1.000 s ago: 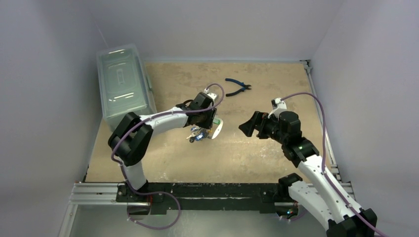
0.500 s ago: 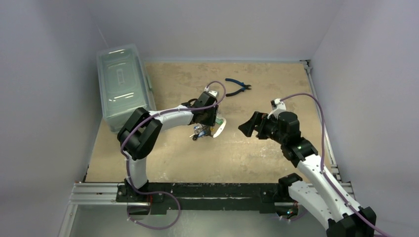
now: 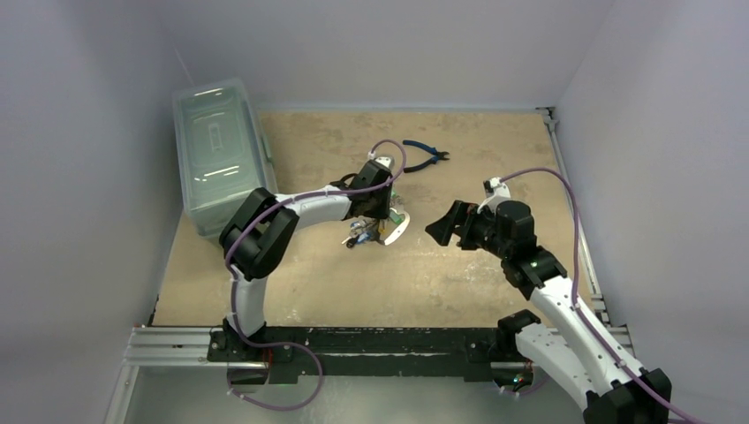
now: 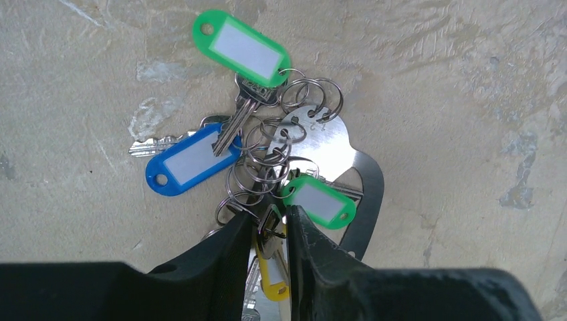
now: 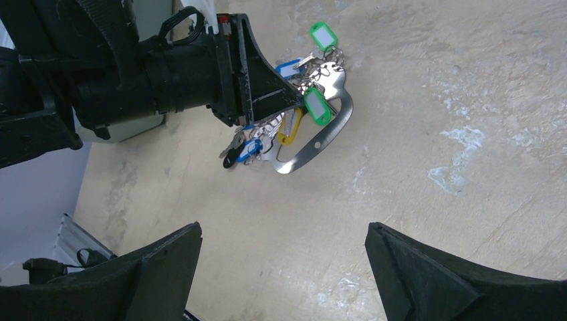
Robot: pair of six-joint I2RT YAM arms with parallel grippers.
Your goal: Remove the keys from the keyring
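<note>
A clear plastic box [image 3: 218,150], lid on, stands at the far left corner of a worn tan table [image 3: 459,283], its long side running along the left wall. A pair of blue-handled pliers [image 3: 426,155] lies flat near the table's far edge (handles to the left, nose to the right), well apart from the box. Pale patches and scuffs mottle the tabletop. Plain grey-lilac walls close in the table on three sides, and a metal rail [image 3: 177,346] runs along its near edge.
</note>
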